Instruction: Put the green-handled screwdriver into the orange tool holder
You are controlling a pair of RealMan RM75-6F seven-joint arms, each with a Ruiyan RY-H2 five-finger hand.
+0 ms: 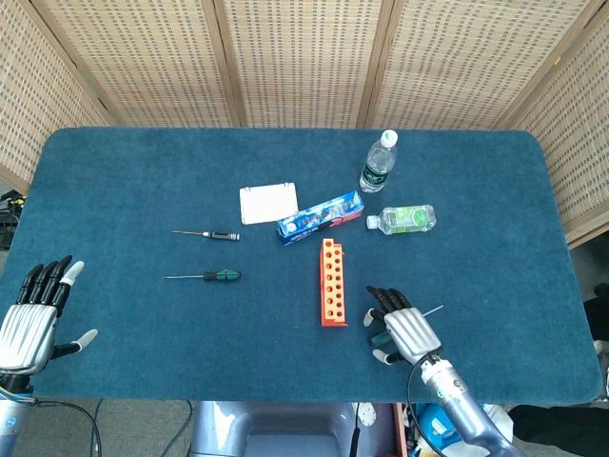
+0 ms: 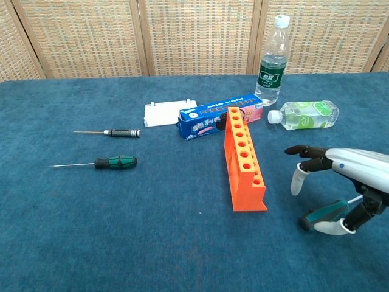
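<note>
1. Green marks two drivers. One (image 2: 324, 215) lies just right of the holder (image 2: 243, 160), under the right hand (image 2: 340, 182); another (image 2: 115, 162) lies well apart at left.
2. Right hand fingers spread over the handle, thumb beside it. No grip shows, so I judge it is lining up a grasp.
3. Holder stands holes-up and takes a shaft from above.
4. Left hand (image 1: 33, 314) hovers wide at the table's near-left edge, empty, likely parked clear.
</note>
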